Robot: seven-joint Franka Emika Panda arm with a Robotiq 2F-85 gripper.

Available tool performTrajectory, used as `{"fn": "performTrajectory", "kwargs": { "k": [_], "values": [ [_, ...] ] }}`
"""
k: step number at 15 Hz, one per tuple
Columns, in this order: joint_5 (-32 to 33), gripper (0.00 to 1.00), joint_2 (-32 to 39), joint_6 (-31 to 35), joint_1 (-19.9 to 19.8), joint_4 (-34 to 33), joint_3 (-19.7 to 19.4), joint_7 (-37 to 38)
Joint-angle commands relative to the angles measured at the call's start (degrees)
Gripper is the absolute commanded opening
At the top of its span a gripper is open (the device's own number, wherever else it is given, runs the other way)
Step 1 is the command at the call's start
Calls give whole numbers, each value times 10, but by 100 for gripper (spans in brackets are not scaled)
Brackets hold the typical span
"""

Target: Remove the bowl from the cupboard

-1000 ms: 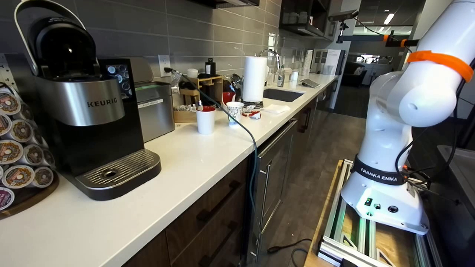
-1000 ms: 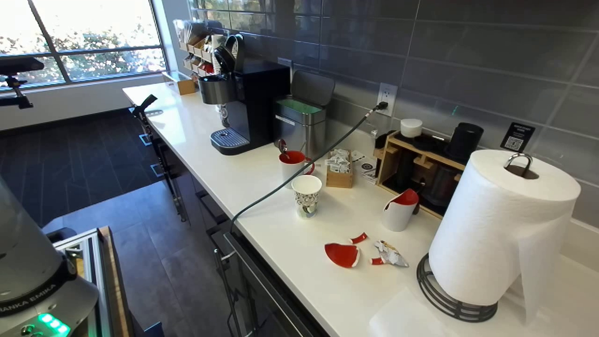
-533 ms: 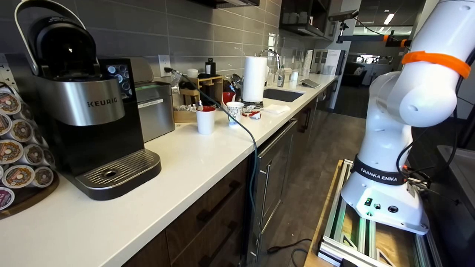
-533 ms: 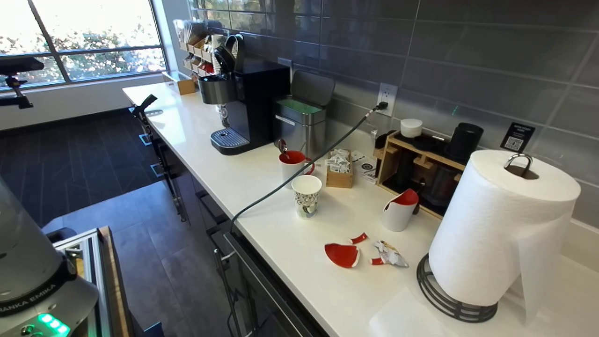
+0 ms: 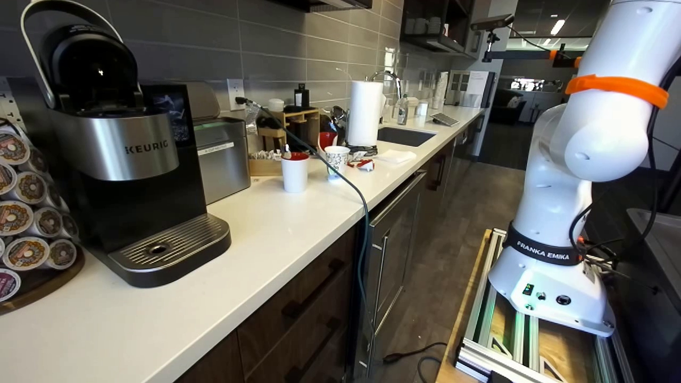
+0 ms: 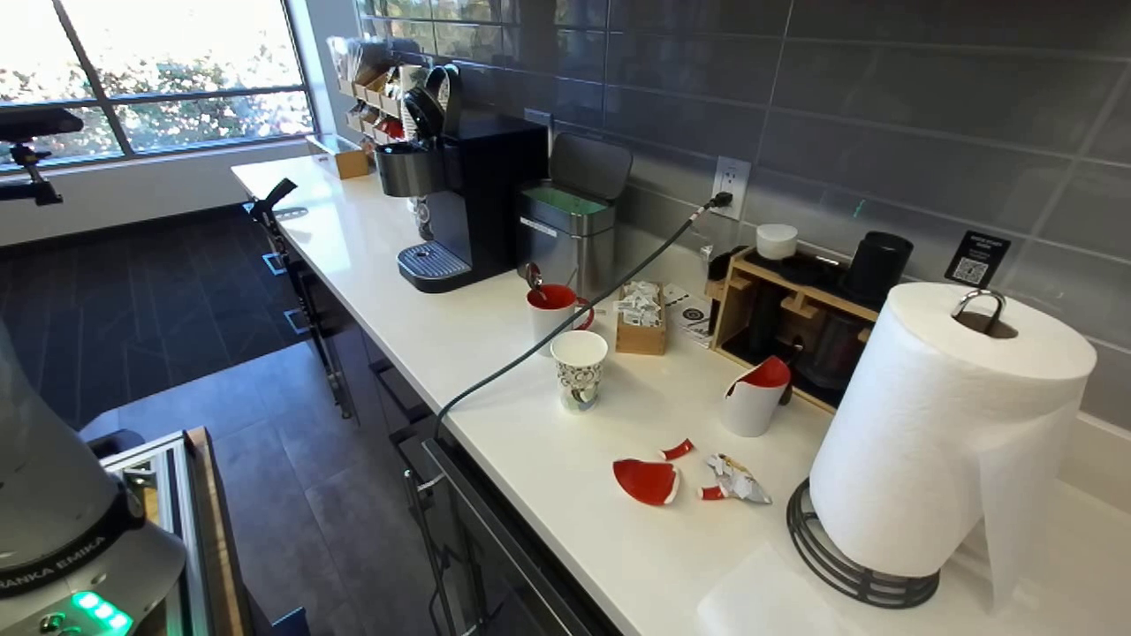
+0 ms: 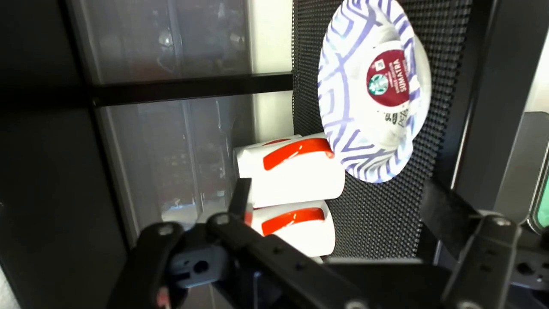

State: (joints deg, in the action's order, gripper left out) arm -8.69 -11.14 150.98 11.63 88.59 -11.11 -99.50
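Jaws spread wide, short of the patterned bowl [image 7: 351,98] in the cupboard [image 7: 499,86].
In the wrist view the bowl sits beyond the gap on a mesh shelf [image 7: 377,219], hollow facing picture left, long axis of its oval nearly up-and-down, lower end toward the jaws. A pod [image 7: 388,79] lies inside. At least 2 white mugs [image 7: 296,184] with red handles stand beside it, overlapped by the jaw at picture left.
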Motion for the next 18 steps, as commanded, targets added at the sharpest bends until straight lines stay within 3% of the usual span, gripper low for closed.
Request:
{"fn": "performTrajectory", "kwargs": {
  "k": [1, 5, 7, 9, 10, 11, 15, 16, 17, 18],
  "values": [
    [10, 100, 7, -13, -30, 2, 27, -5],
    [25, 89, 24, -9, -51, 0, 41, -2],
    [29, 76, 30, -11, -60, -1, 46, 0],
    [29, 76, 34, -12, -66, 0, 50, 1],
    [30, 69, 36, -12, -69, 0, 53, 1],
    [30, 72, 38, -12, -71, 0, 54, 2],
    [34, 59, 45, -14, -79, 1, 61, 5],
    [35, 63, 46, -14, -80, 1, 62, 5],
    [37, 59, 48, -14, -81, 1, 64, 5],
    [38, 48, 50, -14, -82, 1, 65, 6]
  ]
}}
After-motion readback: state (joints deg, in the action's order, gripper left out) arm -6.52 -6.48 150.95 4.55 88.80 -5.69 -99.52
